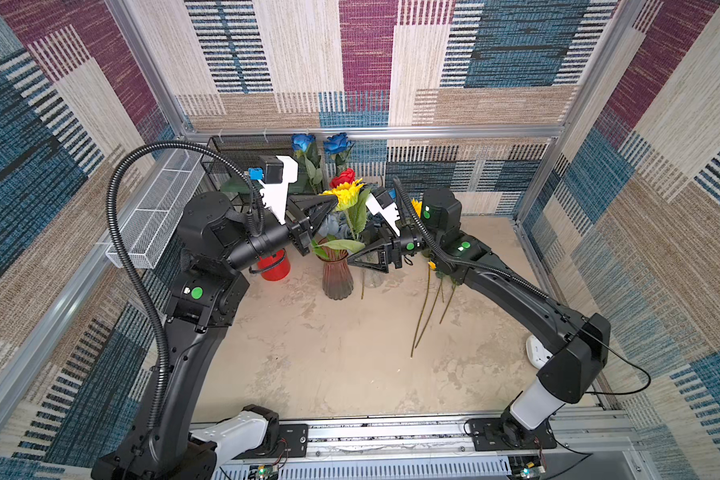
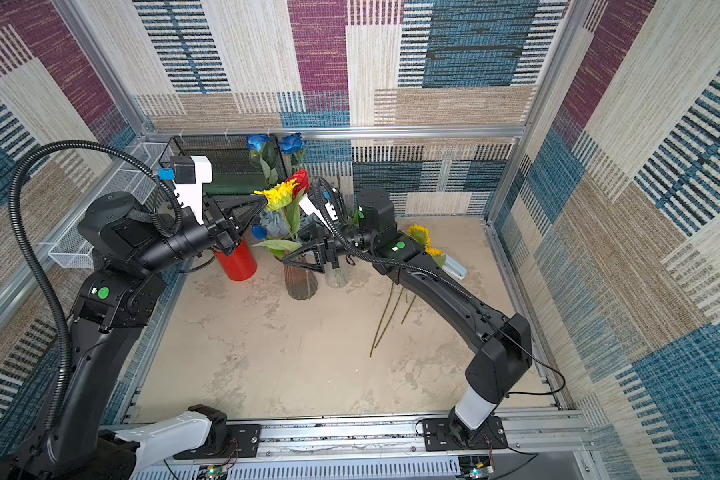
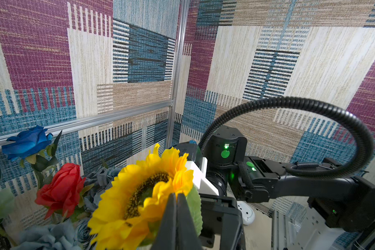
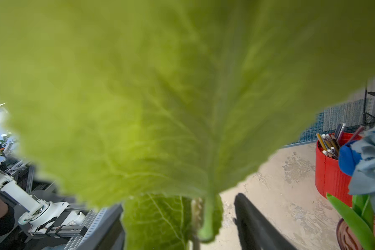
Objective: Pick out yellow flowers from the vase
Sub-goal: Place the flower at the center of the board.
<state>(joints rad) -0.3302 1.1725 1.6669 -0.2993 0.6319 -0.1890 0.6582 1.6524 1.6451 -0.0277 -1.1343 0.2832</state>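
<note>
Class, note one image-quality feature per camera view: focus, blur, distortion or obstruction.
Right wrist view: a blurred green leaf covers most; the red pencil pot stays sharp. Left wrist view: the sunflower is crisp. In both top views, the wide lens tilts the aluminium posts outward.

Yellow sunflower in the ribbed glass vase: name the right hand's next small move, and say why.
Probably close the right hand on the green stem of the yellow sunflower: the stem stands between its open fingers, above the ribbed glass vase, not yet gripped.
</note>
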